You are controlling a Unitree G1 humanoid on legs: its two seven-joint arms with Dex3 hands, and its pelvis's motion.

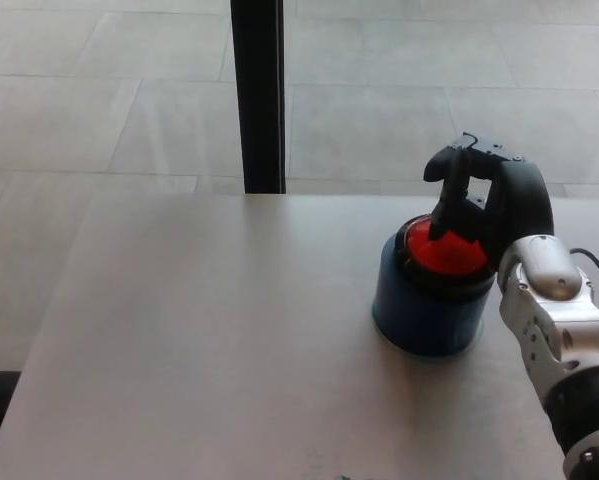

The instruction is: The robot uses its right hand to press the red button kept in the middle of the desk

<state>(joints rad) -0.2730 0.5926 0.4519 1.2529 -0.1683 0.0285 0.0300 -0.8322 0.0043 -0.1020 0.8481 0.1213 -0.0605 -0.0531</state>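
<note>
Head view: right robot hand [491, 195] sits over the red button [445, 252], coming in from the right edge. Fingers [449, 200] curled downward, bunched together, grasping nothing; tips are at the button's dome near its back edge. Actual contact is hard to confirm from this angle. The hand covers the back right part of the dome, so only the front left of the red cap shows.

Button sits on a blue cylindrical base [426, 315] with a black ring under the cap. It stands on the surface [199, 340], right of centre in the picture, toward the far edge. Base's right side is just left of the silver forearm [554, 320], which is cut off at the bottom right corner. A thin black cable runs along the forearm's outer side.

Left robot hand does not show.

Surface is pale grey, matte; its front edge is cut off by the frame. Beyond it, a floor of large light grey tiles [99, 90]. A black vertical post [258, 95] stands behind the far edge, top cut off.
</note>
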